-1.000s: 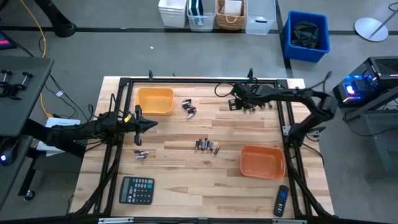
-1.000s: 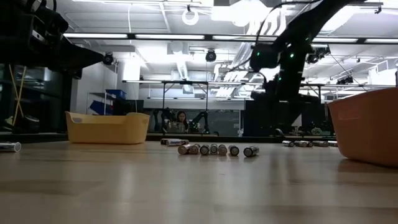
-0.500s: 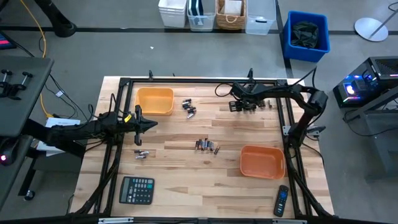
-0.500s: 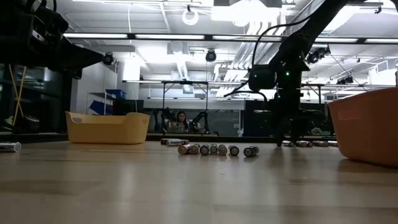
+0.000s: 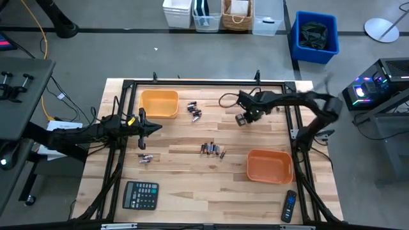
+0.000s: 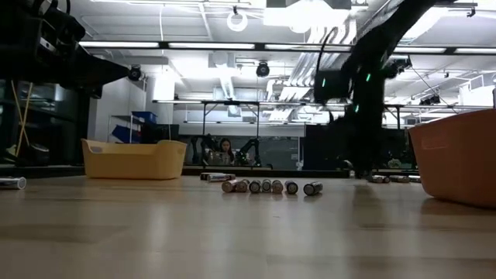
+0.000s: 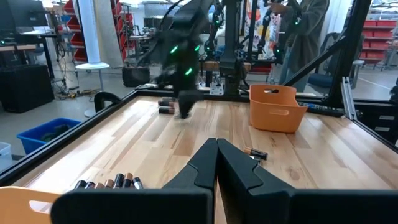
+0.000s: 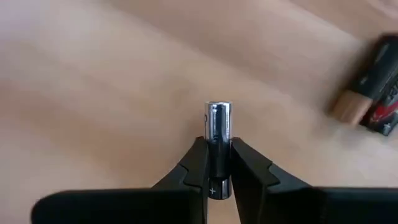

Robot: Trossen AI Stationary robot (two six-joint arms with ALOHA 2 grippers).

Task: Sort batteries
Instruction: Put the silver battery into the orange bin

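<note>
My right gripper (image 8: 217, 163) is shut on one battery (image 8: 218, 127), over the far right of the table (image 5: 243, 119). More batteries lie on the wood: a group by the yellow bin (image 5: 194, 110), a row mid-table (image 5: 212, 150), three at the left (image 5: 145, 158), and dark ones close to the held one (image 8: 373, 99). The yellow bin (image 5: 159, 103) stands far left and the orange bin (image 5: 269, 165) near right. At the left side my left gripper (image 5: 156, 128) waits, shut and with nothing in it. My right gripper pinches the battery's dark body (image 8: 217, 155) between its two fingers. The battery lies along the fingers, and its silvery end (image 8: 218, 115) sticks out past the fingertips. The fingers point down at the wood, and the battery looks clear of the table.
A black calculator (image 5: 140, 195) lies at the near left and a black remote (image 5: 289, 206) at the near right corner. A black frame (image 5: 192, 83) runs round the table. Bare wood lies between the mid-table row and the orange bin.
My right gripper was low at the batteries at the far right, then shifted a little toward the near edge, now with one battery between its fingers. My left arm has kept still.
</note>
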